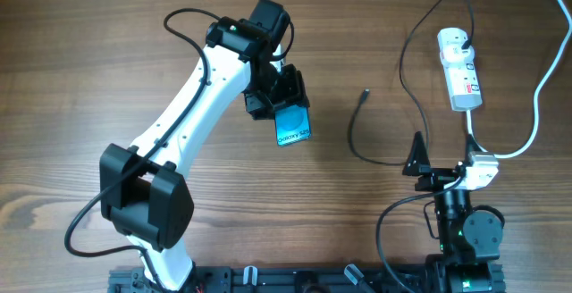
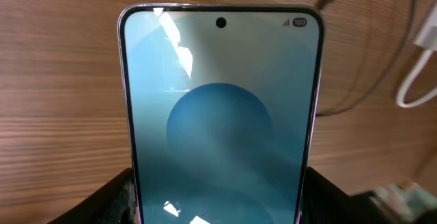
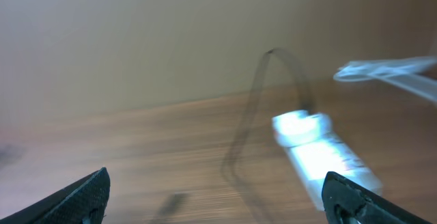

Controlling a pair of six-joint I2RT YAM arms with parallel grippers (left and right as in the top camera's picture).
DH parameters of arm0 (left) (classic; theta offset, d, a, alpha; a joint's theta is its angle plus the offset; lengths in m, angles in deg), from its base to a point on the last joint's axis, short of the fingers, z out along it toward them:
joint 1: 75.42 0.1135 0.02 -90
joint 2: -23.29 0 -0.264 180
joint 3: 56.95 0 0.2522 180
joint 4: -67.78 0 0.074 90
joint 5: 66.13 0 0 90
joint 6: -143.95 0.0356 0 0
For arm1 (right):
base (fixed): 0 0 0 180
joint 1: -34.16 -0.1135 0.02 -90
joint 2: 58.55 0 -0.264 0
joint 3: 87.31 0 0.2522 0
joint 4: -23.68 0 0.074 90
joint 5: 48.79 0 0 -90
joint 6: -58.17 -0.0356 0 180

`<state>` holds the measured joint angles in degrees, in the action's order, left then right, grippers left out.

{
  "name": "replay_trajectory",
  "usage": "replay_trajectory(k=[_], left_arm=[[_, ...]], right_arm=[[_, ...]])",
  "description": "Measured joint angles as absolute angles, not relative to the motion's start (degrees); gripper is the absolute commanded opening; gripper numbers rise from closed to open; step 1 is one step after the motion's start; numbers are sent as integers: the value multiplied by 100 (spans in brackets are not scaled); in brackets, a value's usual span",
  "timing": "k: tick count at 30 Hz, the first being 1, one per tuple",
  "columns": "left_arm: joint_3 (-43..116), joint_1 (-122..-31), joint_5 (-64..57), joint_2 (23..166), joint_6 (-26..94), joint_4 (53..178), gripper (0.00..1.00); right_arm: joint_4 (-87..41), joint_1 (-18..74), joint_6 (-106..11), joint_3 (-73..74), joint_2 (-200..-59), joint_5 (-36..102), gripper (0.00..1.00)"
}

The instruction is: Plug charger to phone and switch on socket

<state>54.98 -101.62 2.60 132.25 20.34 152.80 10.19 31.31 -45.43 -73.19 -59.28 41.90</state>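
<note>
While left clamps phone, right sits wide open

Left gripper jaws are clamped on the phone, gripping its long edges near the middle. Left wrist view shows dark fingers either side of the phone, cyan screen toward the camera, top edge pointing away. Overhead puts the phone just left of bench centre, screen up, tilted. Cannot tell if it touches the bench.

Charger is a thin black cable lying loose. Its connector sits at 3 o'clock from the phone, apart from it, not plugged in. The cable curves down toward 6, passes by the right gripper, then loops up to the black plug on the socket. The socket is at 2 o'clock on the bench, long axis roughly 12 to 6.

Right gripper is at 6 o'clock from the socket, well apart from it, jaws spread full, nothing between them. Right wrist view is blurred, with the socket ahead, toward the right finger. White cable runs down the right edge.
</note>
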Motion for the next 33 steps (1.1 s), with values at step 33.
replay_trajectory(k=[33], left_arm=[[5513,-9473,-2437,13225,1547,14966,54]], right_arm=[[-321,943,-7509,-4071,-11071,1615,99]])
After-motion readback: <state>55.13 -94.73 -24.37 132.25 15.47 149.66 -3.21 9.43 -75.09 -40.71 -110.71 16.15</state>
